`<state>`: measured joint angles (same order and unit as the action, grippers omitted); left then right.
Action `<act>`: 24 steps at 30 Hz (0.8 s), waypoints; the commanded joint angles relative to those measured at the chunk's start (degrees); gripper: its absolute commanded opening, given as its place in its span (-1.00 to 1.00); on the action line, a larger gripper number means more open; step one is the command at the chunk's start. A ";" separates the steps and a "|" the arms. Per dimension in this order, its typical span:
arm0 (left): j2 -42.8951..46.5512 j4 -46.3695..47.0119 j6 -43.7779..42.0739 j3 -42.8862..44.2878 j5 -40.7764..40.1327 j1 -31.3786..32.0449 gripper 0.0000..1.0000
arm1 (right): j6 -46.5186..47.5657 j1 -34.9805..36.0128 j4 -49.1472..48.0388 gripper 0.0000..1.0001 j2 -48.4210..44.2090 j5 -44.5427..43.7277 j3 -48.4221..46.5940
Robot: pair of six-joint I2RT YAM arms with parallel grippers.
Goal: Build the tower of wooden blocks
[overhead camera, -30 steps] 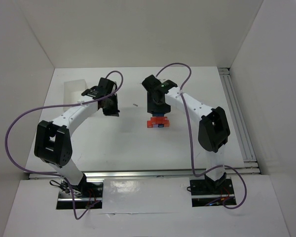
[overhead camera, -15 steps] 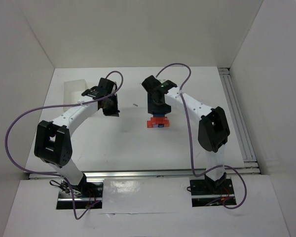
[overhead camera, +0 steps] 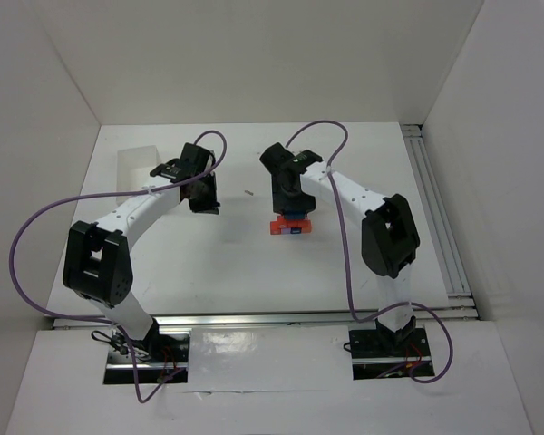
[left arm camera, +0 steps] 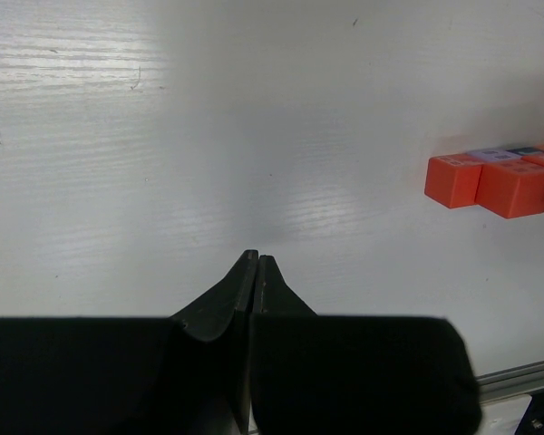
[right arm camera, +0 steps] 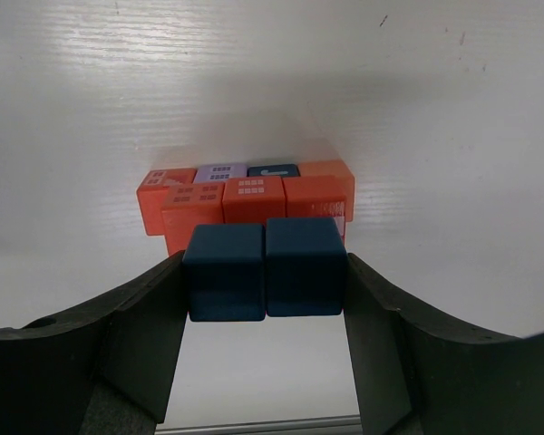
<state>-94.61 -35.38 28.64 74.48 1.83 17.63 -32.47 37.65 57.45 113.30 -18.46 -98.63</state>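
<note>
Over the middle of the table (overhead camera: 218, 272), well off every edge, right gripper (right arm camera: 265, 268) hangs with jaws set wide, clamped on a pair of dark blue blocks (right arm camera: 224, 272); left gripper (left arm camera: 255, 265) hangs nearer the left edge, pinched closed on nothing, well apart from the stack; tower (overhead camera: 290, 227) sits just under the right gripper, so far a low base of wood blocks (right arm camera: 254, 199), three red on top, red, purple, dark blue and orange in the row below; blue pair side by side, touching each other, outer faces against the fingers; cannot tell if it already rests on the base; judgement: lower straight, keep the pair level and centred on the top row, release only once seated, open slowly so neither cube drags or nudges the base.
</note>
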 commanded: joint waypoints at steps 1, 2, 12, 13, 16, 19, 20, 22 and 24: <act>1.80 1.01 -0.61 -0.56 0.81 -0.49 -0.90 | 0.39 0.67 1.08 0.13 -0.18 -0.36 0.89; 1.80 1.01 -0.61 -0.56 0.81 -0.49 -0.90 | 0.39 0.67 1.08 0.13 -0.18 -0.35 0.90; 1.80 1.01 -0.61 -0.56 0.81 -0.49 -0.90 | 0.39 0.67 -0.06 0.13 0.35 0.26 0.90; 1.80 1.01 -0.61 -0.56 0.81 -0.49 -0.90 | 0.39 0.67 -0.06 0.13 0.35 0.26 0.90; 1.80 1.01 -0.61 -0.56 0.81 -0.49 -0.90 | 0.39 0.67 -0.59 0.13 0.35 0.26 0.90; 1.80 1.01 -0.61 -0.56 0.81 -0.49 -0.90 | 0.39 0.67 -0.59 0.13 0.87 0.26 0.37; 1.80 1.01 -0.61 -0.56 0.81 -0.49 -0.90 | 0.39 0.67 -0.59 0.13 0.87 0.26 0.37; 1.80 1.01 -0.61 -0.56 0.81 -0.49 -0.90 | 0.39 0.67 -0.59 0.13 1.40 0.26 -0.25; 1.80 1.01 -0.61 -0.56 0.81 -0.49 -0.90 | 0.39 0.67 -0.59 0.13 1.40 0.26 -0.25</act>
<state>-94.61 -35.11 28.64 74.22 1.83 17.63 -32.10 37.67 57.49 114.06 -17.61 -97.80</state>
